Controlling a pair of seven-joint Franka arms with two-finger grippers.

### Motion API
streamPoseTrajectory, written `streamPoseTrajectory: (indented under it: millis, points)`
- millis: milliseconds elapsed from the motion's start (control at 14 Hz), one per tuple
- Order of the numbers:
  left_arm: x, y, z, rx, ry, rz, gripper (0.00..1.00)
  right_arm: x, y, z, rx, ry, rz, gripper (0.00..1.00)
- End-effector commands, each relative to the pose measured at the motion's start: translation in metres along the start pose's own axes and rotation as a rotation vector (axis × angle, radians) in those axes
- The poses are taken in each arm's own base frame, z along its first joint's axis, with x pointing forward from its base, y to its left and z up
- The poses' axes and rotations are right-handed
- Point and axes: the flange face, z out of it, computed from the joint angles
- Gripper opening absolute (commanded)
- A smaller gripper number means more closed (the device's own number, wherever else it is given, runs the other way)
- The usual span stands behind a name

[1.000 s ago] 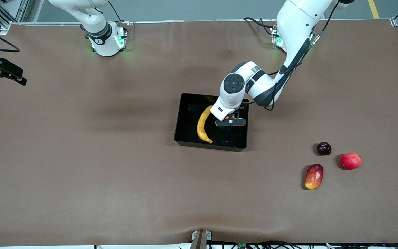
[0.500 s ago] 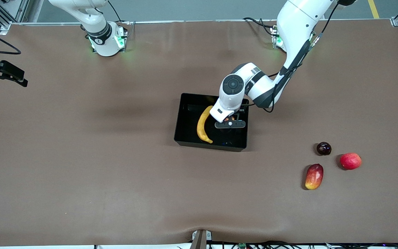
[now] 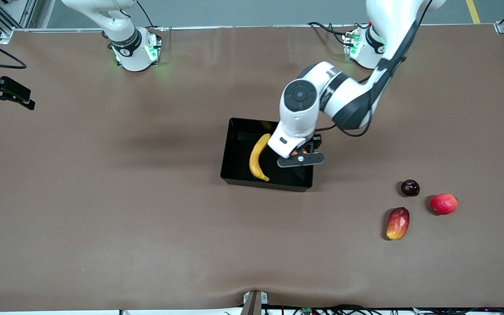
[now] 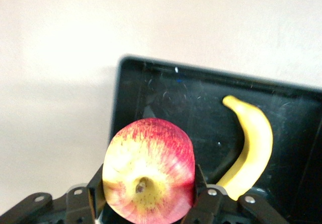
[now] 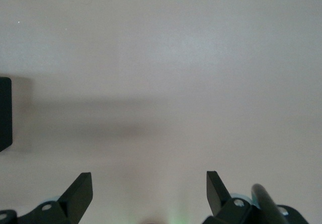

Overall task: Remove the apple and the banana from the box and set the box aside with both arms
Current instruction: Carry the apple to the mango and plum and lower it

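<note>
My left gripper [image 3: 300,155] is shut on a small red apple [image 4: 149,169] with yellowish speckles, its fingers [image 4: 95,191] pressed against both sides. It holds the apple in the air over the black box [image 3: 230,151], above the end toward the left arm. In the left wrist view the box [image 4: 151,88] lies below the apple. The yellow banana [image 3: 257,158] lies inside the box; the left wrist view shows the banana [image 4: 254,143] beside the apple. My right gripper [image 5: 148,194] is open with nothing in it, waiting over bare table at the right arm's end [image 3: 11,92].
Three fruits lie on the table toward the left arm's end, nearer the front camera than the box: a dark plum [image 3: 410,187], a round red fruit [image 3: 443,204] and an oblong red-yellow mango [image 3: 397,223]. The brown table surface stretches wide around the box.
My left gripper closed on the apple inside the box and has risen with it, shifting slightly toward the left arm's end. The right arm barely moved.
</note>
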Motion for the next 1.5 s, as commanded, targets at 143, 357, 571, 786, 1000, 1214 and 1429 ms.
streamPoseTrajectory:
  millis: [143,357,571,786,1000,1214,1429]
  points:
    - [0.072,-0.101,-0.022,-0.002,0.018,0.063,0.00,0.002,0.004,-0.003,0.014,0.003,-0.004,1.00]
    - [0.110,-0.179,-0.004,-0.004,-0.008,0.129,0.00,0.002,0.005,-0.003,0.014,0.003,-0.002,1.00]
    - [0.138,-0.239,0.031,-0.003,-0.027,0.178,0.00,0.002,0.005,-0.003,0.014,0.003,-0.002,1.00]
    - [0.163,-0.295,0.057,0.027,0.027,0.268,0.00,0.002,0.005,-0.003,0.014,0.003,-0.002,1.00]
    - [0.181,-0.335,0.085,0.045,0.082,0.337,0.00,0.002,0.005,-0.003,0.014,0.003,-0.002,1.00]
    - [0.206,-0.383,0.111,0.042,0.135,0.412,0.00,0.002,0.005,-0.003,0.014,0.003,-0.002,1.00]
    - [0.227,-0.415,0.139,0.044,0.196,0.453,0.00,0.002,0.006,-0.003,0.014,0.003,-0.001,1.00]
